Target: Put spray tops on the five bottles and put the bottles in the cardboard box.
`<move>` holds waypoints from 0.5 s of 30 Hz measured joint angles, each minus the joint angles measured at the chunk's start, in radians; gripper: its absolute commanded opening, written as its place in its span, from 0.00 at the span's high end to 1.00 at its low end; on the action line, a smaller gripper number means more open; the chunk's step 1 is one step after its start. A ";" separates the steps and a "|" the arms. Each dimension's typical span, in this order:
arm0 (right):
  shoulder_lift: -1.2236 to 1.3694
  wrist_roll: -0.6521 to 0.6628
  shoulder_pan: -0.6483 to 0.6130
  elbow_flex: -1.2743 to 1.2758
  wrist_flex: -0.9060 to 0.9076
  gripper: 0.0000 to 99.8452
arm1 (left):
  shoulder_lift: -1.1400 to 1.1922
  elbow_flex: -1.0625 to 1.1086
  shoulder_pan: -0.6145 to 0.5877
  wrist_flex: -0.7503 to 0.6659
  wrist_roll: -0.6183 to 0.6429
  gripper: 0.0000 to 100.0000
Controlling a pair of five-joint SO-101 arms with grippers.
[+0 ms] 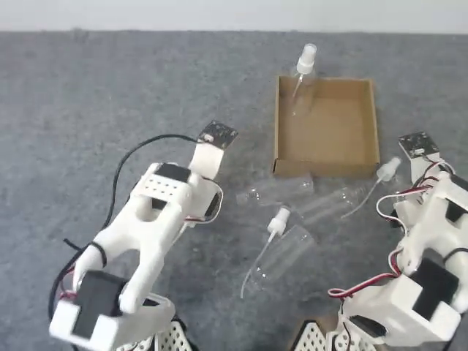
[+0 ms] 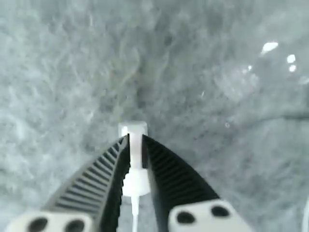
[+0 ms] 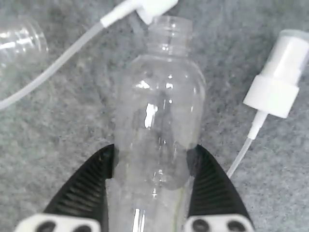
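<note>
Ribbed black fingers of the left gripper are clenched on a white plastic spray top. Its square head pokes just beyond the tips and its thin dip tube trails back toward the wrist, all above the grey, felt-like counter. The right gripper presses its own fingers to both sides of a clear, glossy, round-shouldered bottle, grasping it toward the base; whether the bottle rests on the counter or hangs just over it I cannot tell. The bottle's long axis runs straight away from those fingers and ends in an open threaded neck. The coming move seems to turn on that: tube and neck must be brought onto one line, and as held the tube points back at the left wrist, so one of the two probably needs turning first. A second spray top lies just beside the held bottle's body and a third spray top by its neck. From above, the brown cardboard box sits at the back, just right of centre, nearer the right arm than the left arm. One capped bottle stands at its far left corner, and bare bottles lie on its near side.
</note>
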 measured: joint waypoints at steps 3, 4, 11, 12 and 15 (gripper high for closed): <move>0.000 0.000 0.000 0.000 0.000 0.96 | -0.025 0.041 0.002 -0.041 0.009 0.99; 0.000 0.000 0.000 0.000 0.000 0.96 | -0.029 0.051 0.002 -0.052 0.014 0.99; 0.000 0.000 0.000 0.000 0.000 0.96 | -0.032 0.057 0.002 -0.074 0.018 0.99; 0.000 0.000 0.000 0.000 0.000 0.96 | -0.032 0.057 0.002 -0.074 0.018 0.99; 0.000 0.000 0.000 0.000 -0.002 0.96 | -0.032 0.057 0.002 -0.074 0.018 0.99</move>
